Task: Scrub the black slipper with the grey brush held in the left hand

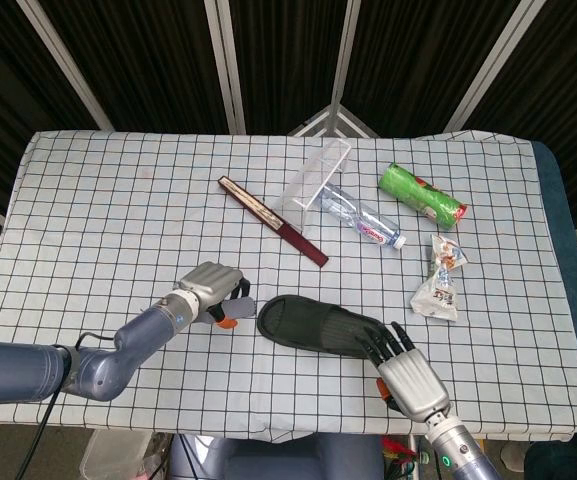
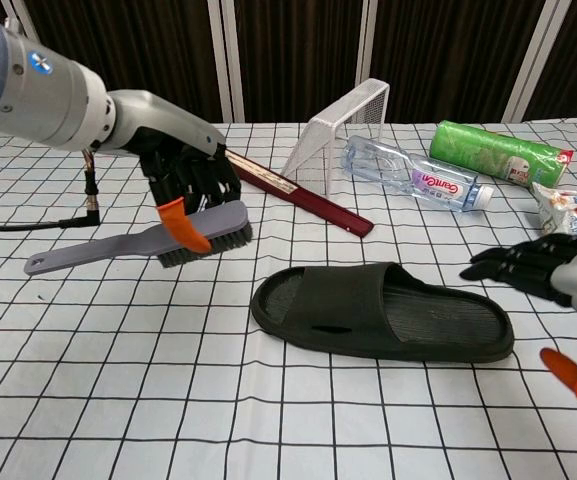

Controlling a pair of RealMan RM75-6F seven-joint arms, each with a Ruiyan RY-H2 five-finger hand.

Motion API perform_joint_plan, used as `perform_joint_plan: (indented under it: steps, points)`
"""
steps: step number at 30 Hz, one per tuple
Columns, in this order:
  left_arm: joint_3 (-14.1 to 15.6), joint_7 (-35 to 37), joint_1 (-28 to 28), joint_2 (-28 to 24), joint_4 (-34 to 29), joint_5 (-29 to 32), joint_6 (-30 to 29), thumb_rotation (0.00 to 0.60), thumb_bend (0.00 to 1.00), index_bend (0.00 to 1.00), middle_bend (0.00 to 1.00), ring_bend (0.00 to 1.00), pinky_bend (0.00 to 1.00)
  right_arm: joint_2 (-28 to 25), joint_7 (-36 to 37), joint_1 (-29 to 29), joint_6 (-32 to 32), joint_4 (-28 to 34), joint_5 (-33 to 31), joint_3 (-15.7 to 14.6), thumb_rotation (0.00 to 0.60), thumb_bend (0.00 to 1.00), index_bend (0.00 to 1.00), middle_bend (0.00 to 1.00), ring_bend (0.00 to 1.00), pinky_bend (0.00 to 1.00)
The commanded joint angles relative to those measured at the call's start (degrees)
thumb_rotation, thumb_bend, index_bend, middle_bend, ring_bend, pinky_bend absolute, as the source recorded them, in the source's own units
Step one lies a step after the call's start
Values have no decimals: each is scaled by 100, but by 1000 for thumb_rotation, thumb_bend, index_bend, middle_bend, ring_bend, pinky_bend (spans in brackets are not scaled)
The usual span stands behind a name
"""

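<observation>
The black slipper (image 2: 383,312) (image 1: 318,325) lies flat on the checked cloth, toe end to the left. My left hand (image 2: 183,180) (image 1: 211,287) grips the grey brush (image 2: 143,240), bristles down, held above the cloth to the left of the slipper and apart from it. The brush's handle points left. My right hand (image 2: 553,275) (image 1: 403,365) hovers with its fingers spread, just right of the slipper's heel, holding nothing and off the slipper.
Behind the slipper lie a dark red ruler-like bar (image 2: 298,193), a small white wire goal (image 2: 340,128), a plastic water bottle (image 2: 415,176), a green can (image 2: 498,152) and a crumpled snack wrapper (image 2: 568,215). A black cable (image 2: 28,222) trails from the left arm.
</observation>
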State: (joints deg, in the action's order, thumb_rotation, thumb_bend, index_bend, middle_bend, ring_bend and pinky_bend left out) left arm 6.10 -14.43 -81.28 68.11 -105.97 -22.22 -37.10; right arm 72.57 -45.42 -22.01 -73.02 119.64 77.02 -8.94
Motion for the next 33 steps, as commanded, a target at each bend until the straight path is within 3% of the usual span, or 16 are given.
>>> perform_joint_plan:
  steps: [1,4,9,14,19,23,27,28,31,33]
  points:
    - [125,333,651,-120,79,-764,32,600,626,609,637,511,377,-377,333,327,-741,177,382,186,512,640,0,0,0,0]
    - [173,564,1194,-72,237,-1567,-65,600,731,584,610,487,377,-626,891,565,-1140,31,633,210,506,641,0,0,0,0]
    - [348,811,1872,170,533,-2624,-222,600,620,502,529,408,351,-986,1663,872,-1442,-135,534,203,507,640,0,0,0,0]
    - [390,1292,2479,597,1078,-3818,-401,600,589,498,526,404,344,-1204,2309,1002,-1447,-388,341,304,506,640,0,0,0,0]
    - [462,1616,2669,913,1668,-4663,-225,600,581,510,538,407,362,-1228,2465,993,-1229,-528,281,358,506,640,0,0,0,0]
    - [400,1779,2765,1009,1872,-4998,-254,600,415,450,488,367,328,-1286,2455,933,-1083,-496,174,488,505,641,0,0,0,0]
    - [370,1751,2869,1038,1968,-5195,-383,600,100,221,324,247,293,-1310,2414,928,-1016,-468,172,539,507,641,0,0,0,0]
    - [368,1689,2907,1033,1988,-5218,-427,599,59,181,286,214,291,-1311,2388,932,-992,-477,164,547,507,641,0,0,0,0]
    - [348,1259,3060,1012,1973,-5155,-702,564,16,95,184,127,275,-1306,2331,951,-945,-481,113,575,507,641,0,0,0,0]
    - [320,1096,3153,995,1893,-5095,-854,506,12,40,117,81,256,-1316,2291,958,-932,-476,102,592,506,640,0,0,0,0]
